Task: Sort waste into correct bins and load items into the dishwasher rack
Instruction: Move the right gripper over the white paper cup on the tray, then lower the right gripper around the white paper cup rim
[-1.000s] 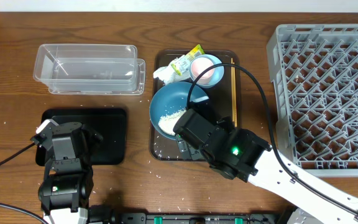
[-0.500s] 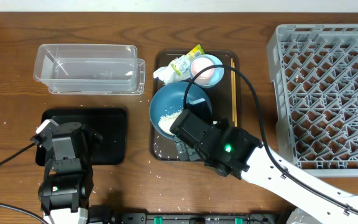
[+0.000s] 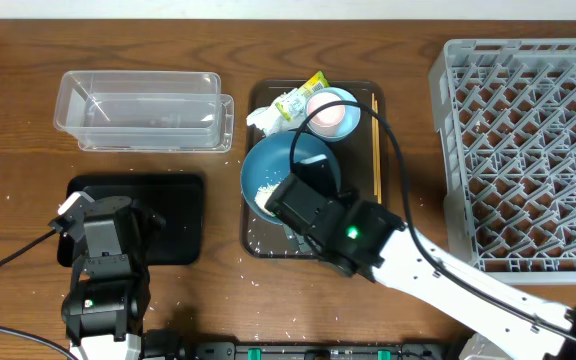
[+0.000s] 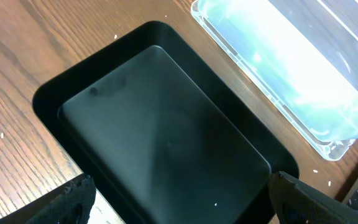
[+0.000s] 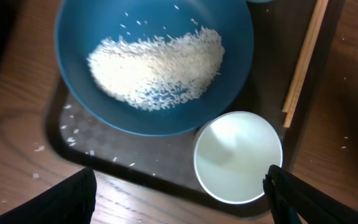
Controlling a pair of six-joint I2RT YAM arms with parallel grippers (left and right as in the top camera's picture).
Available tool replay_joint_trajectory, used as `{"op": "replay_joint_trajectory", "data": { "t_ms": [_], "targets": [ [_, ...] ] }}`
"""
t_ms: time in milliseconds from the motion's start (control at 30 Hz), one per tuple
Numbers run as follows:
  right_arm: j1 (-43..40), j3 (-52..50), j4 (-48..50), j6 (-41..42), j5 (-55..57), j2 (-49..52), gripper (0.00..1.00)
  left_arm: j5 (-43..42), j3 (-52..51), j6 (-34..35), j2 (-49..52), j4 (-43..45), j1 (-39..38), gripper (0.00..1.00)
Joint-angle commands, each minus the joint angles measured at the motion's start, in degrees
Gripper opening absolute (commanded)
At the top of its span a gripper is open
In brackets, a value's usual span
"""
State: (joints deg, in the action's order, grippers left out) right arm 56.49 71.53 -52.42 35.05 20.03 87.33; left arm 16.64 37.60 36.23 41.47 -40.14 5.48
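Observation:
The dark-blue dish holds a heap of white rice on the brown serving tray. The dish fills the top of the right wrist view. My right gripper is open and empty above the tray's front edge. The white cup stands upright just ahead of it, to the right. In the overhead view the arm hides this cup. Chopsticks lie along the tray's right side. The pink cup sits in the light-blue bowl, next to the yellow-green wrapper. My left gripper is open over the black tray.
The clear tub stands behind the black tray at the left. The grey dishwasher rack fills the right side. Loose rice grains lie on the wood near the serving tray's front edge.
My right arm has moved a little to the left and back over the serving tray, toward the dark-blue dish. The left arm has not moved.

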Motion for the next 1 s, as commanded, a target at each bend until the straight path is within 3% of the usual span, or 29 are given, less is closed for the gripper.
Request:
{"op": "replay_joint_trajectory", "data": {
  "t_ms": [0, 367, 967],
  "targets": [
    [-0.76, -0.42, 0.26, 0.92, 2.49, 1.4, 0.86, 0.33, 1.05, 0.52, 0.0, -0.15, 0.24, 0.92],
    [-0.81, -0.39, 1.84, 0.02, 2.67, 1.46, 0.99, 0.33, 1.05, 0.52, 0.0, -0.15, 0.24, 0.92],
    [-0.61, -0.42, 2.03, 0.04, 2.03, 1.84, 0.99, 0.33, 1.05, 0.52, 0.0, -0.15, 0.24, 0.92]
  ]
}}
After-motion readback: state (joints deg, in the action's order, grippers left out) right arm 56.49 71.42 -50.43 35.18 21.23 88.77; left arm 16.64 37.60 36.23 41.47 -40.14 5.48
